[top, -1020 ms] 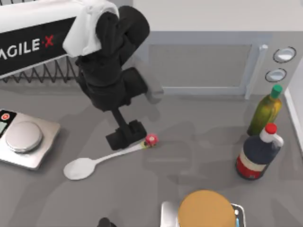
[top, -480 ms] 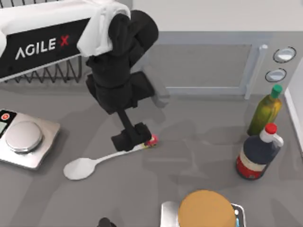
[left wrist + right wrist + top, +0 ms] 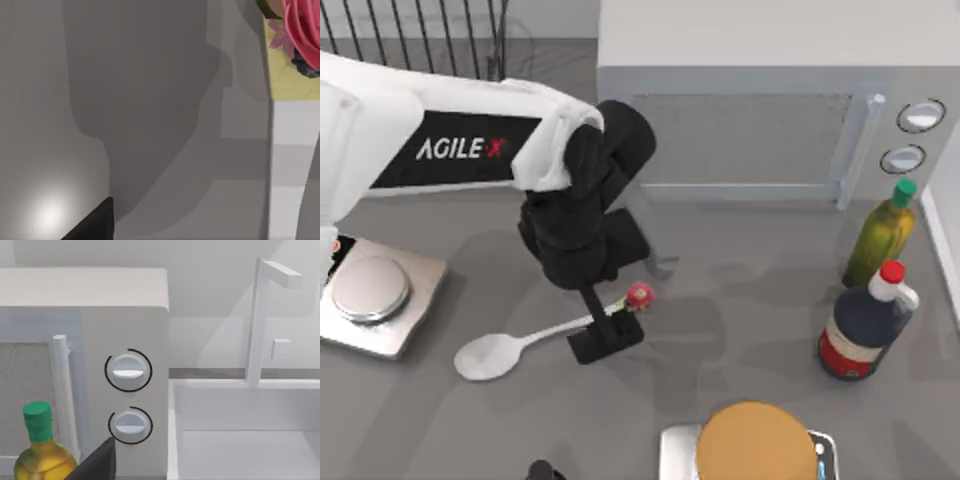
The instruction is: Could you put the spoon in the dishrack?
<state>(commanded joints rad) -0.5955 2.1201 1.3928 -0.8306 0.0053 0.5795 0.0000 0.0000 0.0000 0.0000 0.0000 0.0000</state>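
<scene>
While the left arm is swinging fwd from the top view's upper left, its left gripper [image 3: 606, 338] is coming down onto the spoon [image 3: 525, 344], w/ the contact point shifting vs. 1.0 s ago from up by the red-pink knob [image 3: 639, 295] to a spot lower on the handle. Spoon is lying flat on the counter [image 3: 740, 320], unmoved, bowl toward the left, between scale [image 3: 370, 300] and bottles. Gripper state: cannot tell whether the gripper is spread or clamped; body is covering the handle. Judgement: approach phase is ending, grasp is not yet confirmed, lift is still pending. Arm move is also uncovering the dishrack [image 3: 420, 35] at upper left, well apart from the spoon.

Left wrist view is giving close detail: white handle and pink knob [image 3: 302, 30] at frame edge, i.e. handle is sitting off-centre. Right wrist view is showing microwave dials [image 3: 128, 371] & green-capped bottle [image 3: 42, 450]; right arm is parked.
</scene>
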